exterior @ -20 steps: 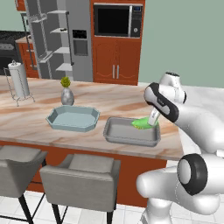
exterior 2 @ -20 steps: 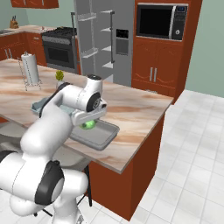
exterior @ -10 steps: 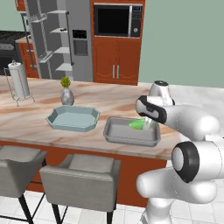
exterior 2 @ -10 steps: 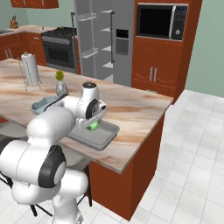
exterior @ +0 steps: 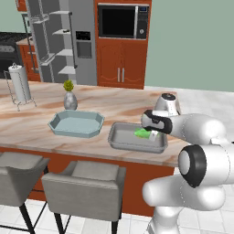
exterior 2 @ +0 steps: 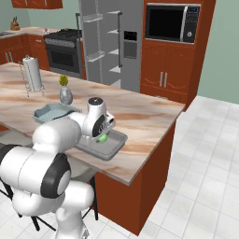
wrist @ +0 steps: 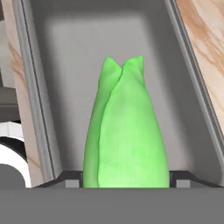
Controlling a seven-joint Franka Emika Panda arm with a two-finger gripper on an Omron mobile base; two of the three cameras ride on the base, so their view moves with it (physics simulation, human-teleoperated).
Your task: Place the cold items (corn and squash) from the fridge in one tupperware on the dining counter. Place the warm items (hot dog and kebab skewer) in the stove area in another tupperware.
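**Corn held low over the right end of the grey tray**

The gripper [wrist: 127, 181] is clamped on the corn [wrist: 124, 131], one dark fingertip pressed against each flank of its thick end. The corn's long axis runs straight out from the jaws, and its notched tip points along the length of the one tupperware [wrist: 26, 87], whose grey floor lies right behind it and whose long walls rise on either side.

From the left base camera, the corn [exterior: 142, 133] sits just inside the tray's right end, close to the floor; I cannot tell whether it touches. It lies roughly level, with its tip towards the tray's middle. By my reading, the next move only has to part the jaws and back away along that same axis, since the corn already lies lengthwise within the rim [exterior: 123, 145].

The tray stands near the front edge of the dining counter [exterior: 114, 105], towards its right corner. Another tupperware [exterior: 75, 124] lies just beside it on the left. A small vase [exterior: 70, 98] and a paper-towel stand [exterior: 20, 87] sit further back. The fridge [exterior: 68, 41] stands behind the counter with its door open.
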